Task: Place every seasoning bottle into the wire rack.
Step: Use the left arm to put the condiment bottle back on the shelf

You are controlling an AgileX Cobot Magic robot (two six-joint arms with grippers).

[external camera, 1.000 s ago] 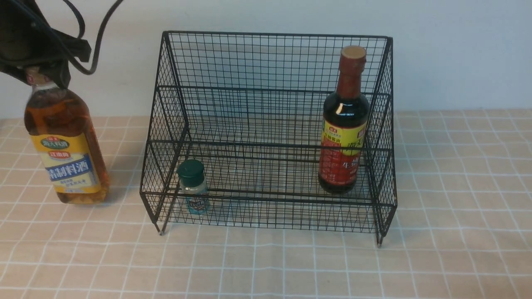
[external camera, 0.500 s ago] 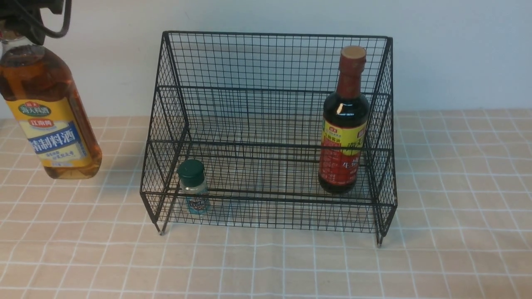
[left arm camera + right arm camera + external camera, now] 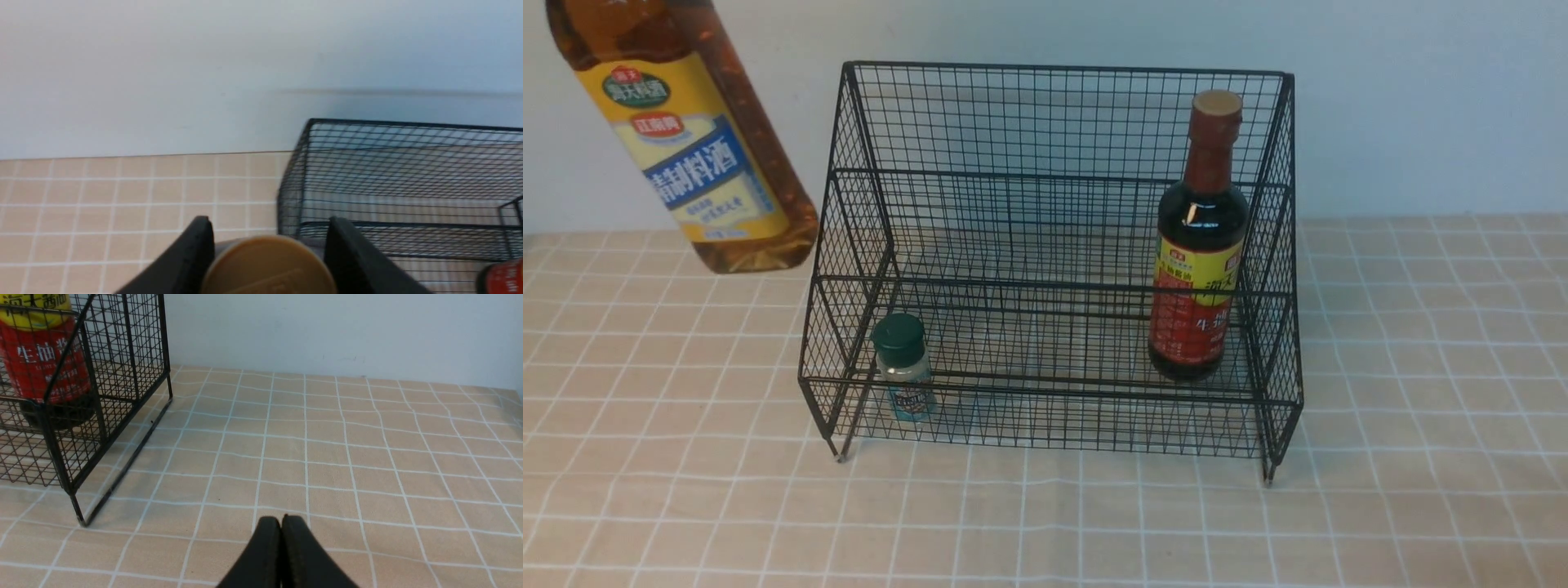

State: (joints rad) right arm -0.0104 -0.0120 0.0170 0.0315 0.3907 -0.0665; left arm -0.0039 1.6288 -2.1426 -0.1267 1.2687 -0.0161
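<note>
The tall amber-liquid bottle (image 3: 690, 147) with the yellow-blue label hangs tilted in the air, just left of the wire rack's (image 3: 1054, 122) upper left corner. In the left wrist view my left gripper (image 3: 269, 222) is shut on this bottle, its two black fingers flanking the tan cap (image 3: 267, 267). The gripper itself is out of the front view. The dark sauce bottle (image 3: 1199, 269) stands upright on the rack's lower step at the right. The small green-capped shaker (image 3: 903, 367) stands at the lower step's front left. My right gripper (image 3: 281, 519) is shut and empty above the cloth, right of the rack (image 3: 122, 355).
A tan checked tablecloth (image 3: 1421, 367) covers the table up to a pale wall (image 3: 1421, 98) behind the rack. The rack's middle holds nothing between the shaker and the dark bottle. The rack's short feet (image 3: 1267, 474) rest on the cloth.
The amber bottle has risen off the table and moved right toward the rack, tilting as it goes. The left arm has left the front view. The other bottles have not moved.
</note>
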